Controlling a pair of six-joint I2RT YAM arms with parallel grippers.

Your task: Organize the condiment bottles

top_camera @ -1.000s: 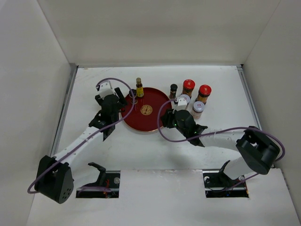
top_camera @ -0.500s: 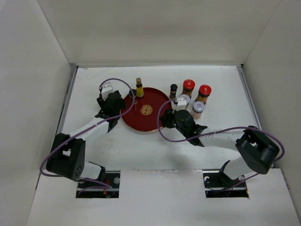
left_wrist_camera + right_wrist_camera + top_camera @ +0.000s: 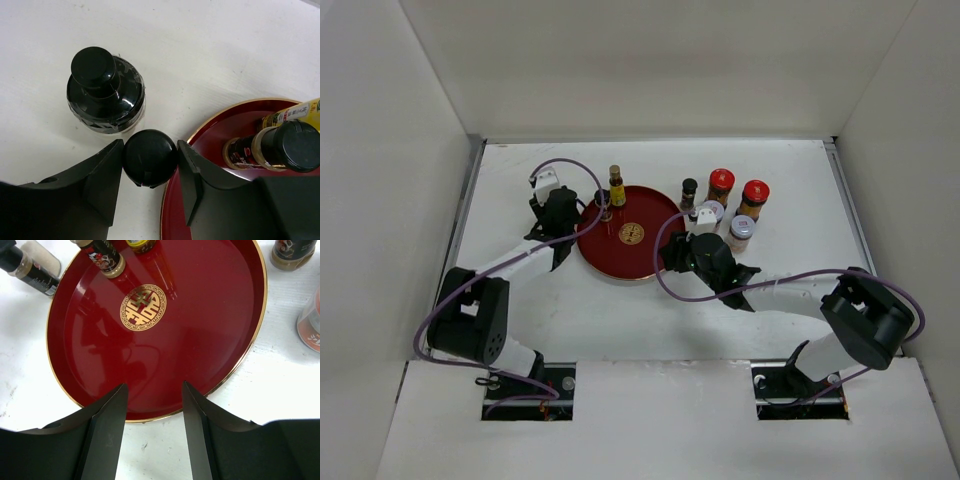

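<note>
Between the left fingers, a round glossy-capped bottle sits clamped.

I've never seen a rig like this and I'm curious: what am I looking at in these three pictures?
Two robot arms stand at a white table, each ending in a two-finger gripper. The wide picture comes from a fixed camera above; the other two come from wrist cameras, so the black shapes there are fingers. The left gripper is shut on a small black-capped bottle beside a red tray, with a wider black-capped jar nearby. The right gripper is open and empty over the tray's near rim. A yellow-labelled bottle and a dark bottle stand on the tray; red-lidded jars and white-lidded jars stand right of it.
</note>
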